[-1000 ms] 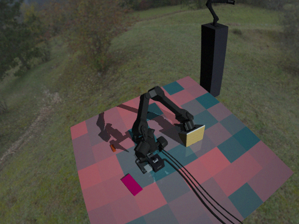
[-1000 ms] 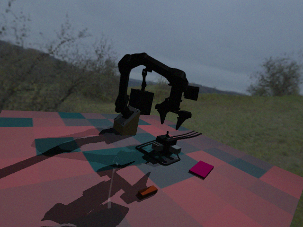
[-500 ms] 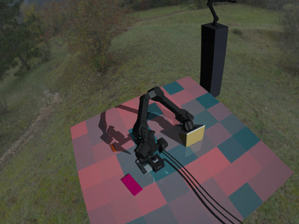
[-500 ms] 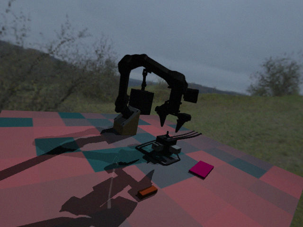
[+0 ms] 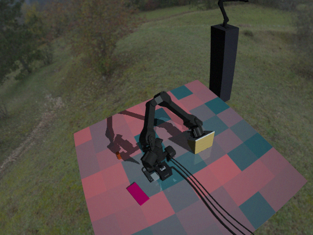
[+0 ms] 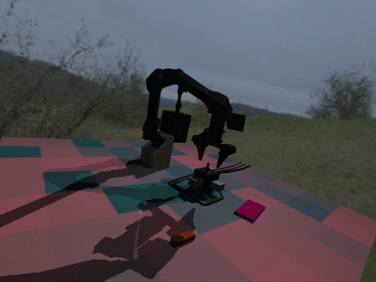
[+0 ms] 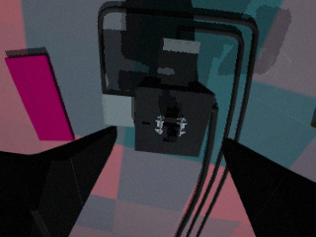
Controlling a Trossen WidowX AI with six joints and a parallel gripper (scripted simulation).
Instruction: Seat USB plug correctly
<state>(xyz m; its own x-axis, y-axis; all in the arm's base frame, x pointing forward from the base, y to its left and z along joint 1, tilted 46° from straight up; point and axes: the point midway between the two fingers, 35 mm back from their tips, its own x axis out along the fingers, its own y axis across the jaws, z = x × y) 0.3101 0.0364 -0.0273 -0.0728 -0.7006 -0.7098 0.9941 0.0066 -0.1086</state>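
The black power cube (image 5: 165,174) (image 6: 200,173) (image 7: 148,140) stands on the table. A small dark plug (image 6: 208,166) (image 7: 171,124) sticks up from the middle of its top, with bright metal marks on two sides in the wrist view. How deep it sits and which way round it is cannot be told. My gripper (image 6: 209,163) (image 7: 170,136) is open and empty. It points down, with its fingertips above the cube's top, one to either side of the plug in the wrist view. The fingertips are hard to make out in the top view.
Pale blocks (image 6: 217,185) (image 7: 118,110) (image 7: 181,45) sit at the cube's sides. Black cables (image 5: 197,182) (image 7: 254,59) loop around it. A magenta box (image 5: 137,193) (image 6: 249,210) (image 7: 39,96) and an orange block (image 5: 118,155) (image 6: 183,238) lie nearby. A dark pillar (image 5: 223,60) stands beyond the table.
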